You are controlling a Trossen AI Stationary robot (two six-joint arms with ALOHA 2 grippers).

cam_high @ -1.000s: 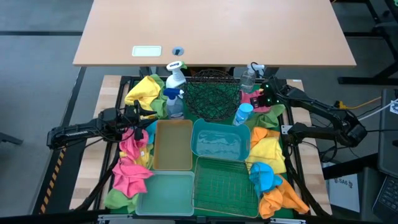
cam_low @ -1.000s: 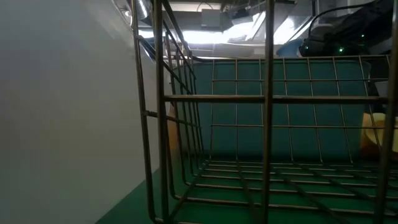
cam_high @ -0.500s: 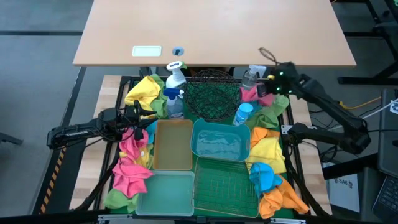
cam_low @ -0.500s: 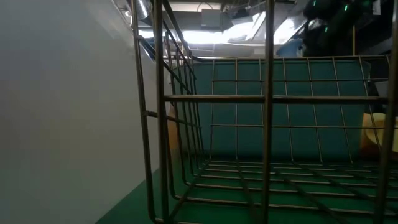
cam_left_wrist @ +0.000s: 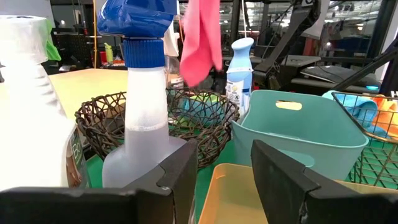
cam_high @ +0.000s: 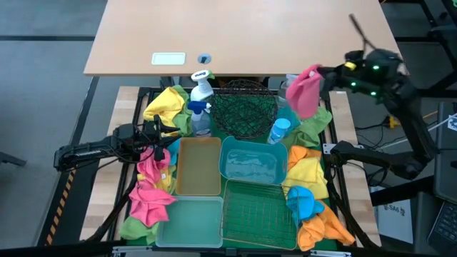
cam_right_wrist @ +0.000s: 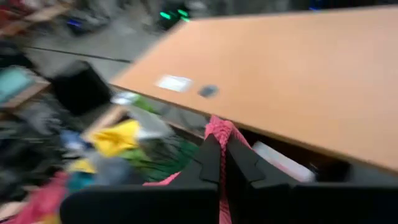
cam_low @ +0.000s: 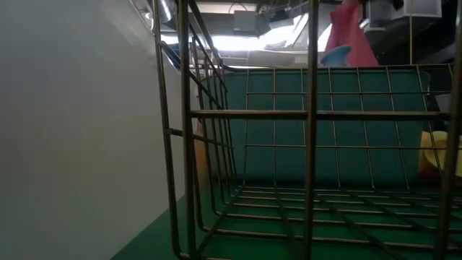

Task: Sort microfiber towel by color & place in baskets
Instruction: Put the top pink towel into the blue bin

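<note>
- The left gripper [cam_left_wrist: 224, 177] shows its two dark fingers [cam_left_wrist: 177, 177] apart, with nothing between them.
- Just beyond them stands a clear spray bottle with a blue nozzle [cam_left_wrist: 142, 99], and beside it a white bottle with a green trigger [cam_left_wrist: 31, 106].
- Behind these sits a round dark woven basket [cam_left_wrist: 161, 121].
- A pink towel [cam_left_wrist: 200, 40] hangs in the air above that basket.
- A slim pale-blue spray bottle [cam_left_wrist: 239, 68] stands by the teal bin [cam_left_wrist: 298, 134].
- The amber bin [cam_left_wrist: 233, 196] lies nearest the fingers.
- A bronze-brown wire basket [cam_left_wrist: 367, 149] shows at the edge, with blue and orange towels [cam_left_wrist: 370, 112] behind it.
</note>
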